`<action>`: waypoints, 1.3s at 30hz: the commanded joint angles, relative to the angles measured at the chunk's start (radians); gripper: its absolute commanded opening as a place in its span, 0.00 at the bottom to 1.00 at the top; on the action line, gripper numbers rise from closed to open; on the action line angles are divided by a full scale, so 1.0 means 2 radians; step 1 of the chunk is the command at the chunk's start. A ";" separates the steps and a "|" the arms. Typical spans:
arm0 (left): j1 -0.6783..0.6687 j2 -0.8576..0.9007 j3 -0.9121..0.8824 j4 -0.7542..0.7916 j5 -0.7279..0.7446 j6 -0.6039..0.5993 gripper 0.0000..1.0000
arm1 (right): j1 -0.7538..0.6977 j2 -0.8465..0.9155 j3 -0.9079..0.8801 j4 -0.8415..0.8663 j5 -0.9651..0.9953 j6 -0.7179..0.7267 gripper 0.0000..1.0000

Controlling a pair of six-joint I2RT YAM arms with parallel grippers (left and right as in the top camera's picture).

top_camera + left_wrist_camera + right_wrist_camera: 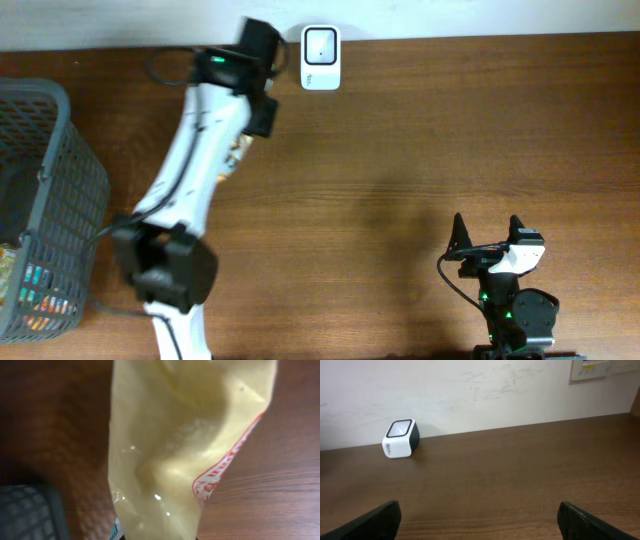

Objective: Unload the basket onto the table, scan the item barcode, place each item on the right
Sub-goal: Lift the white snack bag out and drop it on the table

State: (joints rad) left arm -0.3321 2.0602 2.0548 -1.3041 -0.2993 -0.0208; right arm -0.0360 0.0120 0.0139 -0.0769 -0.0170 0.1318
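Note:
The item is a yellow packet (pixel 170 445) with red print along one edge; it fills most of the left wrist view and hangs over the wood. My left gripper (pixel 262 112) is shut on the packet, and its fingers are hidden behind the packet. From overhead only a sliver of the packet (pixel 238 152) shows under the left arm. The white barcode scanner (pixel 320 58) stands at the table's far edge, just right of the left gripper. It also shows against the wall as scanner (pixel 400 438). My right gripper (pixel 487 228) rests open near the front edge with nothing between its fingers.
A grey wire basket (pixel 40 200) holding several colourful packets stands at the left edge of the table; its corner shows as basket (pixel 30 510). The left arm (pixel 190 170) stretches diagonally from the front left to the back. A white wall (pixel 495 390) borders the far side.

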 commanded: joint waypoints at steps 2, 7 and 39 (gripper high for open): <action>-0.062 0.072 -0.005 0.006 -0.044 -0.020 0.00 | -0.002 -0.004 -0.004 0.000 0.005 0.002 0.99; -0.110 0.110 -0.005 0.009 -0.039 -0.020 0.17 | -0.002 -0.004 -0.004 -0.001 0.005 0.002 0.99; 0.282 0.079 0.540 -0.192 0.080 -0.139 0.70 | -0.002 -0.004 -0.004 -0.001 0.005 0.002 0.99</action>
State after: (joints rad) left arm 0.1471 2.2383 3.1268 -1.6840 -0.1890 -0.2604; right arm -0.0360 0.0120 0.0135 -0.0769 -0.0166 0.1318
